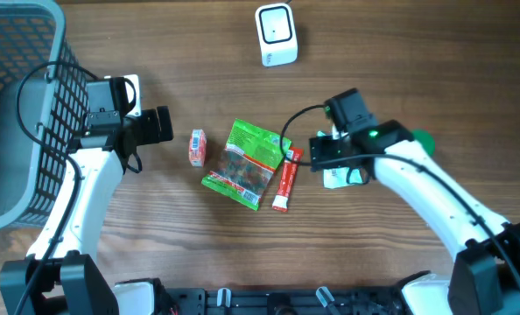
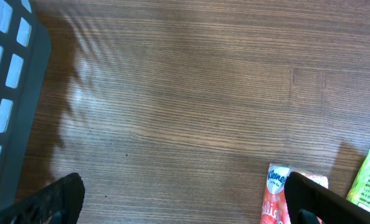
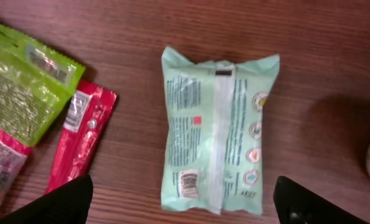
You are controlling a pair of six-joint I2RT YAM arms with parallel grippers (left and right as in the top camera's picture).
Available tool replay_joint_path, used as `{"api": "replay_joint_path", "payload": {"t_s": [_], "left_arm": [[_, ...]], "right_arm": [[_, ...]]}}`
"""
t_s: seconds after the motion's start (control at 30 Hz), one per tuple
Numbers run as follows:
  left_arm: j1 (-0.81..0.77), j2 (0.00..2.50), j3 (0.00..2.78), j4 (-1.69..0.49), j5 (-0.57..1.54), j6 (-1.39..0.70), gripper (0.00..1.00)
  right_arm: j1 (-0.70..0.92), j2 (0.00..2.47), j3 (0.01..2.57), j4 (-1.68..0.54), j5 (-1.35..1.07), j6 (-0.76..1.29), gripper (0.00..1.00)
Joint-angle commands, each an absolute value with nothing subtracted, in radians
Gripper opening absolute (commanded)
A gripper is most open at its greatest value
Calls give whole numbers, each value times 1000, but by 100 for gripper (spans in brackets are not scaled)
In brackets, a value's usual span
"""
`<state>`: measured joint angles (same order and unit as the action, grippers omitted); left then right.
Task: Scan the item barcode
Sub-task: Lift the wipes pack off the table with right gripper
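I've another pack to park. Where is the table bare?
Free: between the basket and the scanner, right of the scanner, and on the robot's side of the green snack bag. Crowded: the middle, from the Kleenex pack through the red sachet to the mint-green pack.

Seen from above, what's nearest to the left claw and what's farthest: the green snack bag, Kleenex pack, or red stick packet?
1. Kleenex pack, just ahead of the left claw.
2. Green snack bag, in the middle.
3. Red stick packet, on the bag's far side.
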<state>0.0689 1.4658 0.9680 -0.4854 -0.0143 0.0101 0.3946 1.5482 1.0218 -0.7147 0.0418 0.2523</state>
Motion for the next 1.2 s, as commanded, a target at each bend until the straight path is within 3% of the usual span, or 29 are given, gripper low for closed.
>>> {"api": "replay_joint_path", "payload": {"t_s": [0.0,0.13,0.37,0.47,0.77,0.93,1.17], "left_arm": [[74,1451,983,-483,-20,15,100],[74,1451,983,-483,-20,15,100],[74,1451,983,-483,-20,15,100],[74,1451,983,-483,-20,15,100],[74,1451,983,-483,-20,15,100],[74,1451,983,-483,-20,15,100],[74,1451,983,-483,-20,15,100]], "right_arm": [[289,1584,1027,-657,-76,175,93],[244,1652,1023,-570,-77,160,84],[241,1775,1023,-515,-91,158,82],[235,1793,1023,-525,-71,201,72],[182,1729,1023,-604,-167,437,72],[179,1690,1023,-604,-151,348,77],[124,1704,1018,-604,-226,232,75]]}}
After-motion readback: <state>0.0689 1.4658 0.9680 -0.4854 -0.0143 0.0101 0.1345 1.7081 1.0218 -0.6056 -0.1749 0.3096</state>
